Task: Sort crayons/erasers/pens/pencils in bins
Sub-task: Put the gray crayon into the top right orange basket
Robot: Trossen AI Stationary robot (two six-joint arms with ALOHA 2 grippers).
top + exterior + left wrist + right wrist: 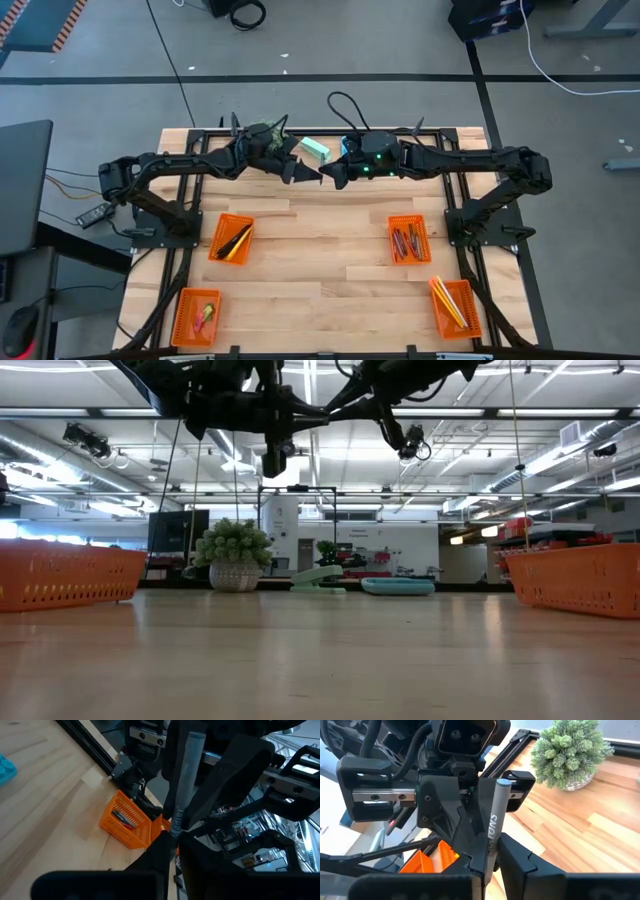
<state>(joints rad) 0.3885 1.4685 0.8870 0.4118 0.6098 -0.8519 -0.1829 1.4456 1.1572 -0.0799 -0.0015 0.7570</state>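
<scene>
Step in hand looked like a mid-air handover of one grey crayon (pixel 495 832), up over the far edge of the table (pixel 330 275) at abt 12 o'clock in the high view.

Left gripper (pixel 172 835) and right gripper (pixel 487 857) met tip to tip there, both clamped on the same crayon; it lay about level between the two sets of jaws, well clear of the wood.

Bins: black pens lay in the bin (pixel 231 238) at abt 9 o'clock, reddish crayons (pixel 407 241) in the one at 3, yellow pencils (pixel 448 301) at 5, erasers (pixel 204 316) at 7.

Next, by my reckoning: one gripper must let go, and the other carry the crayon to the 3 o'clock bin.
</scene>
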